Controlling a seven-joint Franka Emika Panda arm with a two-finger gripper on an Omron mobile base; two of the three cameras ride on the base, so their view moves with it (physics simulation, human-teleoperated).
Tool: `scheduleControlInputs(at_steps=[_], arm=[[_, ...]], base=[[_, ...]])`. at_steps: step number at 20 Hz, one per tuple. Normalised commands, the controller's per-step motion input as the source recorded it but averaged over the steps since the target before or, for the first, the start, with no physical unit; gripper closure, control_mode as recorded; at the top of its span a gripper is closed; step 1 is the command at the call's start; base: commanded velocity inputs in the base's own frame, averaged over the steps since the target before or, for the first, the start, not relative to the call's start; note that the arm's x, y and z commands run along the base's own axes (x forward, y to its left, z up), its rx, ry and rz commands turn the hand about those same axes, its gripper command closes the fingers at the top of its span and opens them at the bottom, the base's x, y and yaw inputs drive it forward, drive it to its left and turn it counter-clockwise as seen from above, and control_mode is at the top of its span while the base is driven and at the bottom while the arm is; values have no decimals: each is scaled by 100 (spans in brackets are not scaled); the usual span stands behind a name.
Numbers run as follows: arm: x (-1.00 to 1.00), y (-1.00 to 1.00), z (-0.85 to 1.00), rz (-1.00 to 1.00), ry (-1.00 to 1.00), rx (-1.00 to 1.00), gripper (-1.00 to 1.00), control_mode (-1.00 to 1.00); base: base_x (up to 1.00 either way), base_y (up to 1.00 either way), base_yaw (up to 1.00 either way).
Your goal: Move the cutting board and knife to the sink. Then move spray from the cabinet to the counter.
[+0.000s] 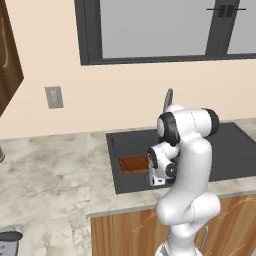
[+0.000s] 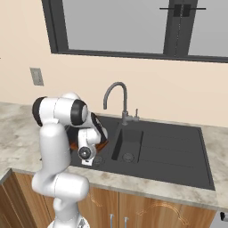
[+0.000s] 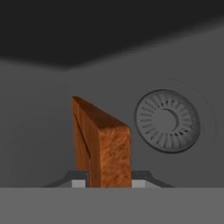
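Marbled beige-and-grey stone makes up the counter (image 1: pixel 50 170), the biggest surface we face, and sunk into it is the dark grey rectangular sink (image 2: pixel 178 151) with its curved silver gooseneck faucet (image 2: pixel 116 95). Our white arm reaches down into the basin. Smaller again is the flat reddish-brown wooden cutting board (image 3: pixel 103 146), which sits inside the sink.

In the hand view the board stands on edge between the two dark fingertips of the gripper (image 3: pixel 109 183), running away toward twelve o'clock, with the round grey drain grate (image 3: pixel 166 121) at about two o'clock from it. The fingers flank the board closely, but we cannot tell whether they pinch it or have just let go.

Our judgement of the risk: if the jaws part while the board stands on edge, it may topple, slap the basin floor or come to rest over the drain. If we lift away before it is free, a finger could drag it back up.

From the left base view we see the board as a brown slab at nine o'clock of the wrist, low in the basin. From the right base view the forearm hides nearly all of it, yet that side alone shows the faucet whole and the drain clear.
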Motion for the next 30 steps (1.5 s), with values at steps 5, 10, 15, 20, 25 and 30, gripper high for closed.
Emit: scheduleControlInputs(at_steps=[5,10,15,20,25,30], arm=[[8,2,0,-5,11,0,-100,-100],[1,1,8,-2,11,0,-100,-100],[0,0,19,0,12,0,-100,-100],[-2,0,29,0,13,0,-100,-100],[-9,0,27,0,15,0,-100,-100],[-5,0,29,1,16,0,-100,-100]], base=[[0,0,0],[0,0,0],[0,0,0],[0,0,0],[0,0,0],[0,0,0]])
